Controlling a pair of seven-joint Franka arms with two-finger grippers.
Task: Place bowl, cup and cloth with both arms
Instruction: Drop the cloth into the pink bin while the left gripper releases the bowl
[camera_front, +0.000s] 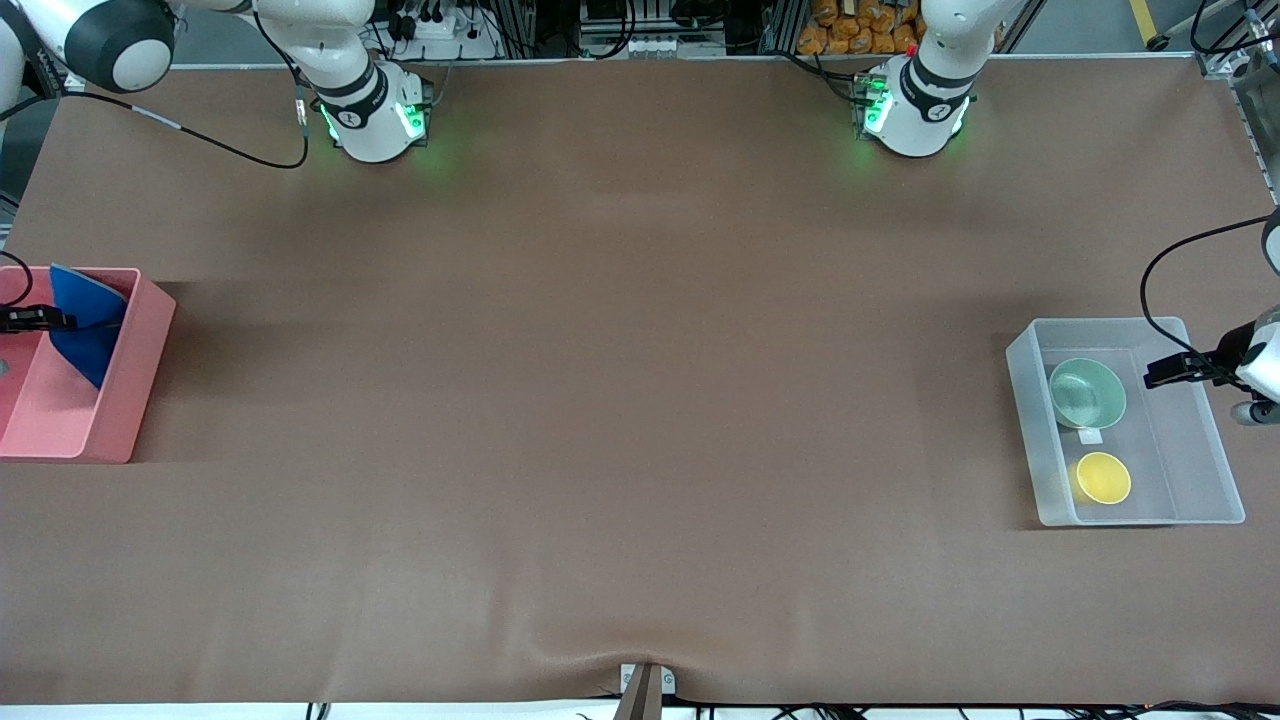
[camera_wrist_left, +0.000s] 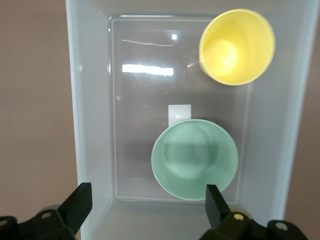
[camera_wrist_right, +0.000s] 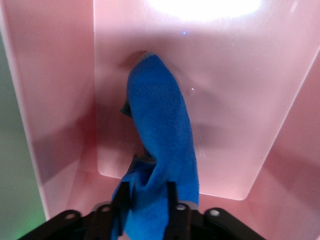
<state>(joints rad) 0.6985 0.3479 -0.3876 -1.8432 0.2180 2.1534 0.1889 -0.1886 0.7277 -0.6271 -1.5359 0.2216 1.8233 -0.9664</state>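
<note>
Cloth (camera_wrist_right: 162, 145) hangs between my right gripper's (camera_wrist_right: 148, 202) 2 half-parted fingers into the pink bin (camera_front: 135, 345) and may snag there, while my left gripper (camera_wrist_left: 147, 205) gapes empty over the clear bin's (camera_front: 1025, 400) bowl (camera_wrist_left: 194, 159) and cup (camera_wrist_left: 237, 46).

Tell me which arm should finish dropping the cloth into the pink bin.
Right. The right gripper hangs over the pink bin with the cloth between its fingers, draping inside. The left gripper is open over the clear bin holding bowl and cup.
</note>
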